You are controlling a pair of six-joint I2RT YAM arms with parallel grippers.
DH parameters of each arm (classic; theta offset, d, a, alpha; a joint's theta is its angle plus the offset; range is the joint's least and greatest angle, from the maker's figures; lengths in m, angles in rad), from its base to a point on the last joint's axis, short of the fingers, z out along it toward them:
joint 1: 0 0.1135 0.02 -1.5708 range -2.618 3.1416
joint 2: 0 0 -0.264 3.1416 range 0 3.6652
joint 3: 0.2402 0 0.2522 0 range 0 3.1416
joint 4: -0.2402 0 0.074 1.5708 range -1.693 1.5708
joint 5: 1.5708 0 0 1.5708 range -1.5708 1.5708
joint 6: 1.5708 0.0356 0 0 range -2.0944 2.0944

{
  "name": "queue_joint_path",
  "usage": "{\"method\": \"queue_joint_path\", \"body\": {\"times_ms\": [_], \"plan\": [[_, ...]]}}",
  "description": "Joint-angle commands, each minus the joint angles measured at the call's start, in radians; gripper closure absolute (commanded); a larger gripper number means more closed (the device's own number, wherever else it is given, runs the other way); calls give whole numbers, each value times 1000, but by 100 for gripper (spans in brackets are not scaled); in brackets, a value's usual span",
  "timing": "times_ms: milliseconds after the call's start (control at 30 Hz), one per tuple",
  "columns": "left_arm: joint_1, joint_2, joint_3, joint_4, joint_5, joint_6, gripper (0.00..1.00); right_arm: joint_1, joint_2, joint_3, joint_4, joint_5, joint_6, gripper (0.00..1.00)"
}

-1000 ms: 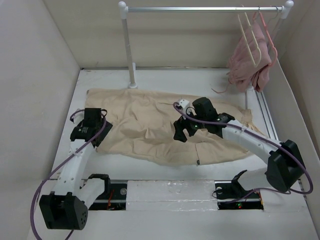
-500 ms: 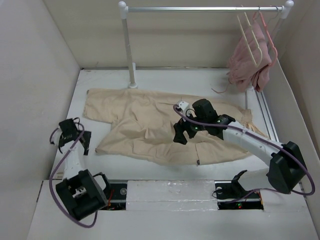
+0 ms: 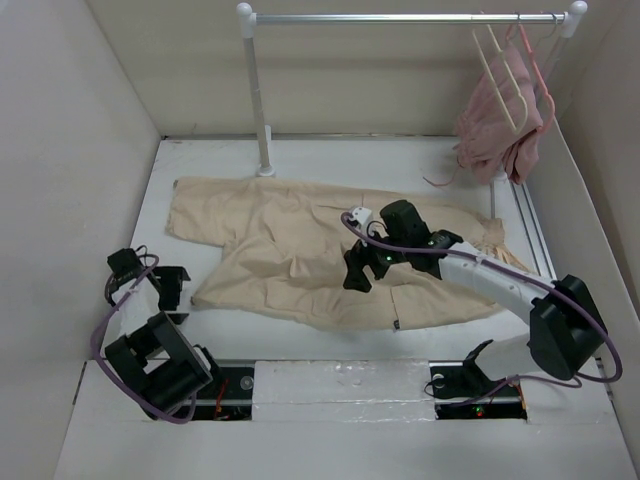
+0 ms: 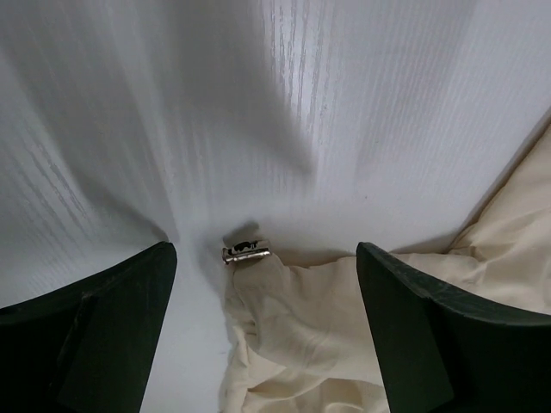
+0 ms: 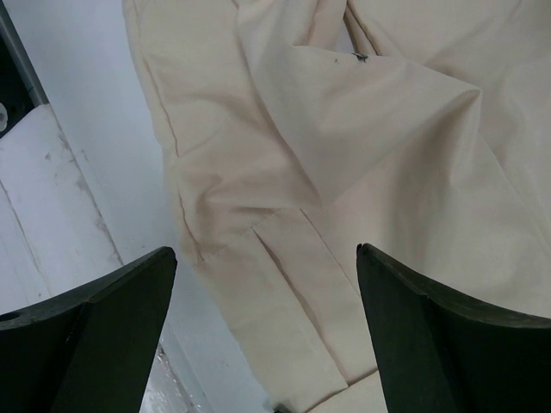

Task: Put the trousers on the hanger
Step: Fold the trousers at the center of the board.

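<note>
Trousers: the trousers (image 3: 300, 250) lie spread out flat in the middle of the white table (image 3: 330, 160). They are light tan and a bit crumpled.
Trousers corner: in the left wrist view, one bunched-up corner of the trousers (image 4: 293, 327) lies on the table. It has a small metal clasp (image 4: 245, 251) at its tip.
Hanger: the hanger (image 3: 505, 95) is pale cream. It hangs on the rail (image 3: 400, 18) at the far right, well apart from the trousers.
Pink cloth: a pink garment (image 3: 495, 130) hangs just beside the cream hanger, near the right wall.
Right gripper: the right gripper (image 3: 358, 275) is over the middle of the trousers and points down at them. In the right wrist view its two fingers (image 5: 95, 344) are spread wide. Tan cloth and a strip of the white table show between them, and they hold nothing.
Left gripper: the left gripper (image 3: 168, 288) is near the left edge of the table, just beside the trousers' near-left corner. In the left wrist view its fingers (image 4: 95, 335) are spread wide and hold nothing.
Rail post: a white post (image 3: 258, 100) stands at the back of the table and holds up the rail.
</note>
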Motion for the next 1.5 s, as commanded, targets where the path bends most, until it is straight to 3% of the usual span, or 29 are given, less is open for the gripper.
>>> {"method": "queue_joint_path", "body": {"times_ms": [0, 433, 800, 900, 933, 1000, 1033, 1100, 1200, 1233, 1267, 1333, 1367, 1433, 1467], "plan": [[39, -40, 19, -20, 51, -18, 18, 11, 6, -5, 88, -38, -12, 10], [3, -22, -10, -69, 157, -111, 26, -32, 35, -5, 111, -88, -38, 9], [3, -34, -41, -23, 91, -185, 41, -71, 15, -18, 87, -109, -67, 9], [3, -25, -44, 19, 87, -214, 51, -81, 6, -16, 71, -112, -75, 9], [3, -23, -47, 29, 88, -216, 62, -81, 4, -16, 68, -111, -77, 10], [3, -23, -52, 42, 88, -220, 71, -90, -8, -19, 65, -108, -75, 9], [3, -25, -55, 46, 91, -220, 84, -90, -14, -27, 64, -97, -70, 9], [3, -30, -57, 65, 93, -216, 98, -101, -36, -36, 67, -88, -57, 9], [3, -39, -20, 78, 117, -182, 100, -120, -86, -48, 39, -52, -23, 13], [-10, -46, 11, 74, 99, -168, 100, -134, -106, -53, 27, -16, -9, 16], [-33, -71, 90, 53, 81, -145, 100, -145, -135, -66, 3, 4, 8, 39], [-72, -76, 199, 1, -27, -81, 100, -196, -235, -70, -45, 87, 54, 68], [-126, -83, 309, -39, -68, -60, 100, -222, -270, -68, -109, 115, 69, 87], [-182, -96, 417, -79, -213, -4, 100, -322, -386, -65, -178, 223, 124, 100], [-209, -106, 505, -108, -249, 8, 100, -366, -424, -61, -244, 257, 132, 100]]}}
